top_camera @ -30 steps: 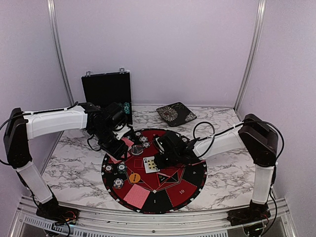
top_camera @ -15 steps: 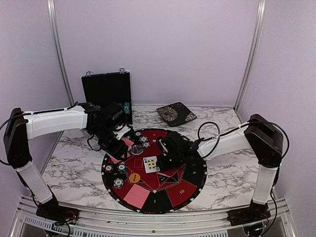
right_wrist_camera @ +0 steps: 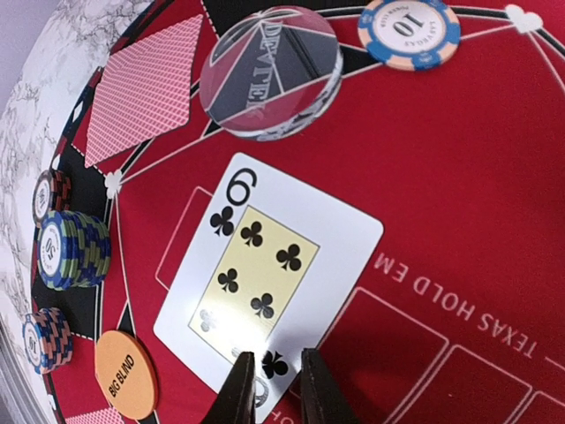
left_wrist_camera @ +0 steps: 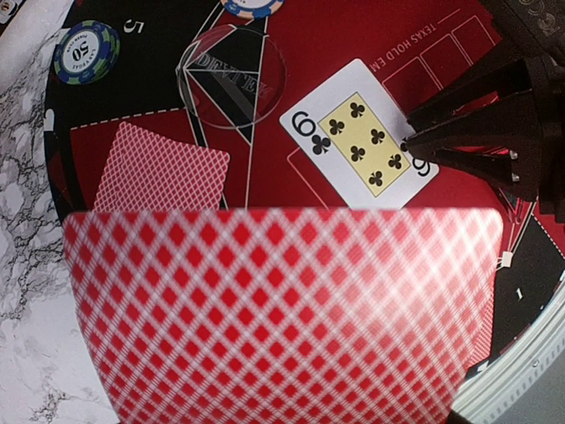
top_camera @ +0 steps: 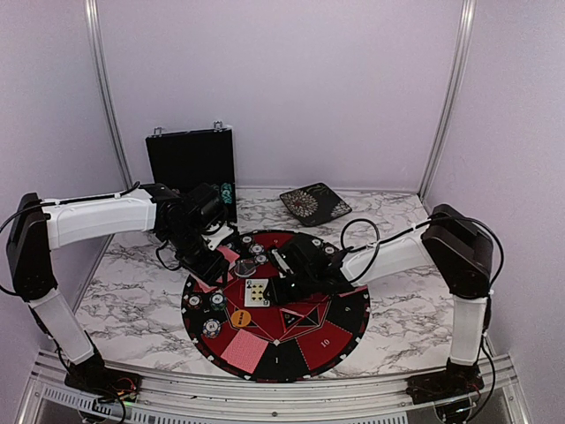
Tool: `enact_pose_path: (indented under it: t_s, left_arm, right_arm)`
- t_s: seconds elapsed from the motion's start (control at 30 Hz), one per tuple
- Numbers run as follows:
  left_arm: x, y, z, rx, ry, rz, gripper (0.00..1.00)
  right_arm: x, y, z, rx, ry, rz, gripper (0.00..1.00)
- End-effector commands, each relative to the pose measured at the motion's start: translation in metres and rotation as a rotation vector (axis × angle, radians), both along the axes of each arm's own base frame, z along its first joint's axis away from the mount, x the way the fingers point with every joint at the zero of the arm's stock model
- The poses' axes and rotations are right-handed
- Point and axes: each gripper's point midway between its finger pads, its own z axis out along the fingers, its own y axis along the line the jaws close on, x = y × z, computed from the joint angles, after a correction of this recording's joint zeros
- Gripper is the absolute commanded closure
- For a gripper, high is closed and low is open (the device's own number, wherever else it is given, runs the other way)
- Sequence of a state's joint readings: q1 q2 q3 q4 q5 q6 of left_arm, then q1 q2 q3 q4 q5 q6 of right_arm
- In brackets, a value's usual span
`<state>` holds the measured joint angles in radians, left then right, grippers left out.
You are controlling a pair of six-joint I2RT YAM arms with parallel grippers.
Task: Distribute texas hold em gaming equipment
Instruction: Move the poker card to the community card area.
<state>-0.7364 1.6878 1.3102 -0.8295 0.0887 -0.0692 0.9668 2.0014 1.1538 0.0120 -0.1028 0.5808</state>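
One card in play rn: the 6 of clubs (right_wrist_camera: 265, 274), face up on the red mat (right_wrist_camera: 459, 177), stretching away from my right fingers (right_wrist_camera: 237, 389). Those fingers sit narrow, tips down on the card's near corner w/ the index pip showing in the slit btwn them. Can't tell if it's pinched or only pressed flat. Left fingers (top_camera: 208, 261) are hidden behind the red-backed pack (left_wrist_camera: 282, 309) filling the low half of the left wrist view. It looks clamped there, hanging just short of the 6.

My read: this is the placing step for a board card. To do it well I'd go light and low so the corner doesn't buckle, slide flat rather than lift, and square the long edge w/ the printed boxes off to the right of the fingertips. Watch the clear dealer disc (right_wrist_camera: 269, 71) just beyond the card's far end, near but apart: push too far fwd and it gets shoved. The orange big-blind disc (right_wrist_camera: 126, 375) sits close on the left of the tips, chip stacks (right_wrist_camera: 75, 252) further left. Release straight up, no twist, or the card drags along.
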Motion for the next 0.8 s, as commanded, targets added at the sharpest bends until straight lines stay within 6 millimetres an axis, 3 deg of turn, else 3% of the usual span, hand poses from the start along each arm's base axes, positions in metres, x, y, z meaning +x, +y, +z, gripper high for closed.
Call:
enact_pose_path:
  t_s: [0.0, 0.5, 0.77]
  left_arm:
    - [0.002, -0.001, 0.008, -0.032, -0.024, -0.005, 0.65]
    - [0.003, -0.001, 0.007, -0.034, -0.023, -0.005, 0.65]
    - [0.002, -0.002, 0.008, -0.039, -0.020, -0.005, 0.65]
  right_arm:
    - [-0.015, 0.008, -0.024, -0.034, 0.070, 0.038, 0.83]
    - [-0.014, 0.025, -0.026, -0.028, 0.068, 0.077, 0.83]
    - [-0.013, 0.029, -0.012, -0.007, 0.053, 0.085, 0.83]
